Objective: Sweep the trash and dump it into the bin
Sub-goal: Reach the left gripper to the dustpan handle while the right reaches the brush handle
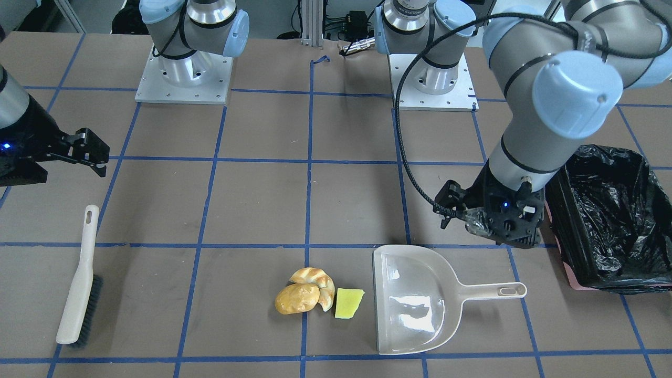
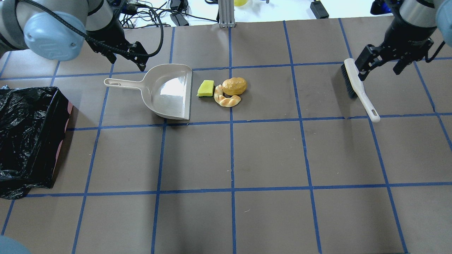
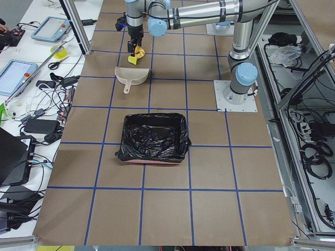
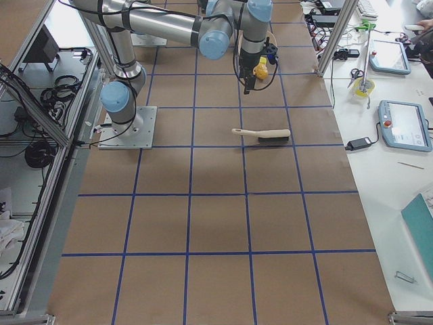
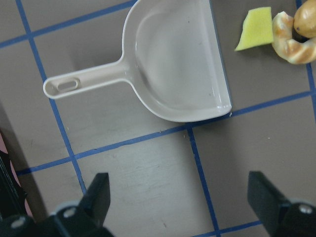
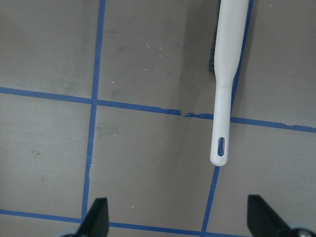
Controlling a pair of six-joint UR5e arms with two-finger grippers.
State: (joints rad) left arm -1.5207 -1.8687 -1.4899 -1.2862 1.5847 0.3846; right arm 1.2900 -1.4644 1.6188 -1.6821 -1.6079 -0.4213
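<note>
The croissant (image 2: 227, 100), bread roll (image 2: 234, 86) and yellow sponge block (image 2: 206, 88) lie together on the table, just beside the mouth of the beige dustpan (image 2: 169, 91). The bin (image 2: 28, 134), lined with a black bag, stands at the table's left end. My left gripper (image 2: 140, 56) is open and empty, hovering above the dustpan. My right gripper (image 2: 382, 63) is open and empty above the brush (image 2: 358, 88), which lies flat. In the right wrist view the brush handle (image 6: 227, 89) lies ahead of the open fingers (image 6: 96, 219).
The brown table is marked with a grid of blue tape. The two arm bases (image 1: 184, 73) stand at the robot's edge of the table. Cables and devices lie beyond the table's far edge (image 2: 176, 17).
</note>
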